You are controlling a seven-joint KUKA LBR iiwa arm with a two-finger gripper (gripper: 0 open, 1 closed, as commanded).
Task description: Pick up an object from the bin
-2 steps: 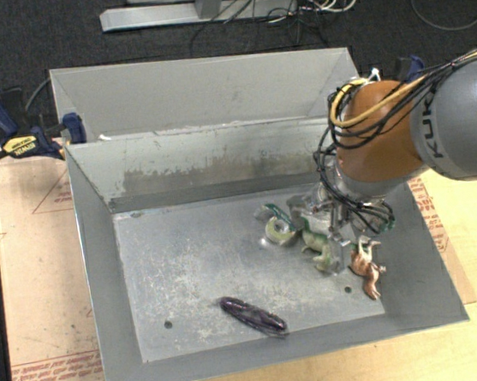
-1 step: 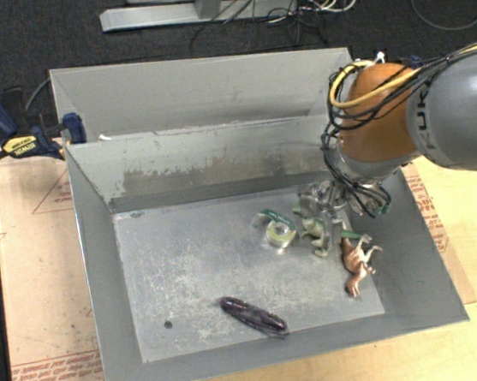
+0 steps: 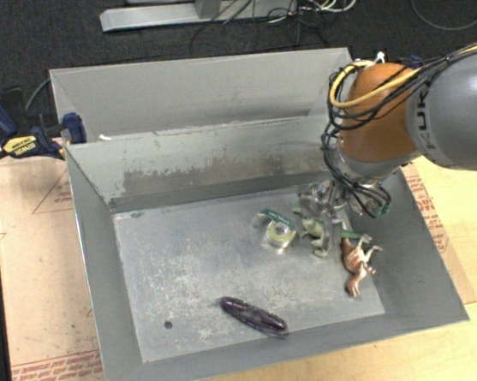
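Note:
My gripper [image 3: 324, 201] hangs low at the right of the bin, just under the arm's orange cover. Right below it lies a small pale green toy figure [image 3: 316, 236]; whether the gripper touches it I cannot make out. A small green and white piece [image 3: 276, 231] rests a little to the left of that figure. A brown toy animal [image 3: 357, 266] lies on the bin floor below and to the right of the gripper, apart from it.
A dark purple elongated thing [image 3: 253, 315] lies near the bin's front wall, left of the middle. The arm and its cables hang over the bin's right wall. Apart from the dark purple thing, the left half of the bin floor is bare metal.

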